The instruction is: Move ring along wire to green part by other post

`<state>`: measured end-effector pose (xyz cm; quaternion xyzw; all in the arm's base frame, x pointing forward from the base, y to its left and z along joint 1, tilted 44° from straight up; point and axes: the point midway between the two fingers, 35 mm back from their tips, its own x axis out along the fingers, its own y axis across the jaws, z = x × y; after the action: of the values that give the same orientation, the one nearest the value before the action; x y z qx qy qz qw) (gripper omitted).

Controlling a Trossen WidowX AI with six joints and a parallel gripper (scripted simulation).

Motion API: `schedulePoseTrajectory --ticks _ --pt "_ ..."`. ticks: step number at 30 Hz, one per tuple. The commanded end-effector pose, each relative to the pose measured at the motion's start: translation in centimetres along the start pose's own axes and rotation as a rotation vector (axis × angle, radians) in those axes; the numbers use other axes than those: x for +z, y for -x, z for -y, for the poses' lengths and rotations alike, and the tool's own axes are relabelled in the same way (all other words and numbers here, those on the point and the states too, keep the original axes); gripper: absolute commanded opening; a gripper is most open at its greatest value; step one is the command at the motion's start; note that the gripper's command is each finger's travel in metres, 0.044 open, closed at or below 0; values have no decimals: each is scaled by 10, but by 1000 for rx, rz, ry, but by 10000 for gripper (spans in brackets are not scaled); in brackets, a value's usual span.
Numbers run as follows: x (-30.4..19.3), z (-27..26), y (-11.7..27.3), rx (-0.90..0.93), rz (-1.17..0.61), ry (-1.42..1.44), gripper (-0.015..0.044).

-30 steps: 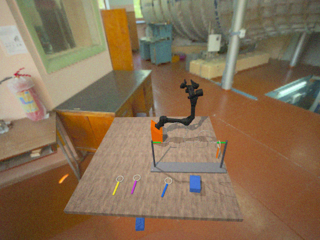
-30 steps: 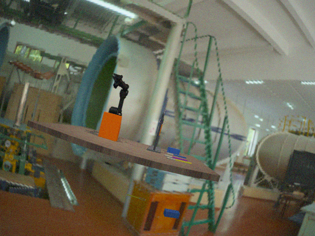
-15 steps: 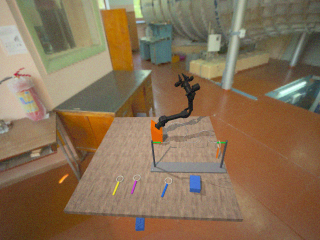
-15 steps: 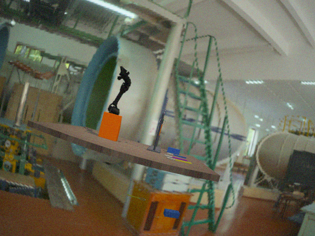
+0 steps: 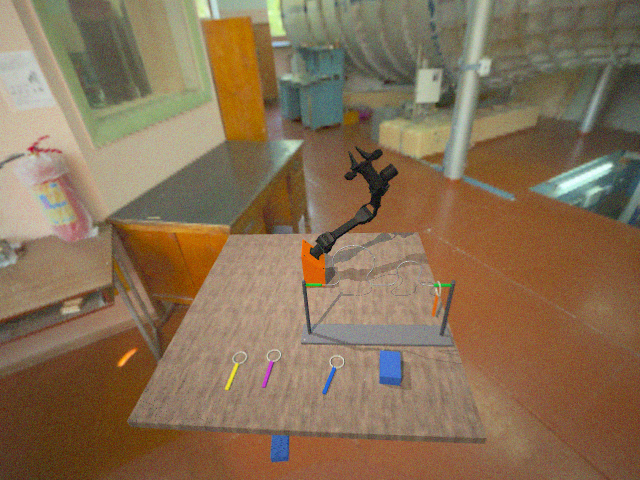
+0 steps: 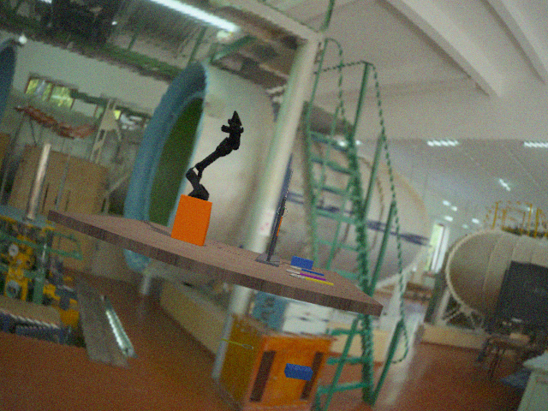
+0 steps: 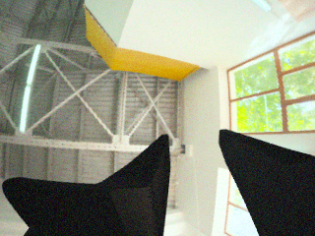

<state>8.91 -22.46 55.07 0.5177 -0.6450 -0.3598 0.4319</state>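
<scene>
1. Well, near you, low in the top view, three spare rings lie on the table (image 5: 217,310) (image 6: 133,234): a yellow one (image 5: 232,376) (image 6: 324,282), a pink-purple one (image 5: 267,374) (image 6: 314,277) and a blue one (image 5: 329,380) (image 6: 312,271). A blue block (image 5: 390,366) (image 6: 301,262) sits to their right.
2. Past those, your ring with the orange handle (image 5: 435,305) (image 6: 279,223) hangs on the right green part (image 5: 447,285), near the right post (image 5: 447,310). Its handle points down.
3. The other green part (image 5: 313,284) is by the left post (image 5: 306,310), in the middle of the frame.
4. Farther back, your black arm (image 5: 356,219) (image 6: 214,157) stands on an orange box (image 5: 312,268) (image 6: 191,220) and reaches up.
5. Your gripper (image 5: 353,149) (image 6: 235,112) (image 7: 193,138) is high up, right of the top view's middle, well apart from the ring. Its fingers are a bit open and hold nothing.
</scene>
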Motion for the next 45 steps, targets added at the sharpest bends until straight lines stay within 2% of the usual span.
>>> schedulePoseTrajectory --ticks 1,10,20,33,45 --pt "-32 12 6 -42 -90 49 160" --pt "-113 47 44 -131 -343 182 160" --pt "-191 78 124 -172 -639 320 160" --pt "-250 98 276 -137 -1035 472 160" --pt "-246 96 437 -71 -1395 513 160"
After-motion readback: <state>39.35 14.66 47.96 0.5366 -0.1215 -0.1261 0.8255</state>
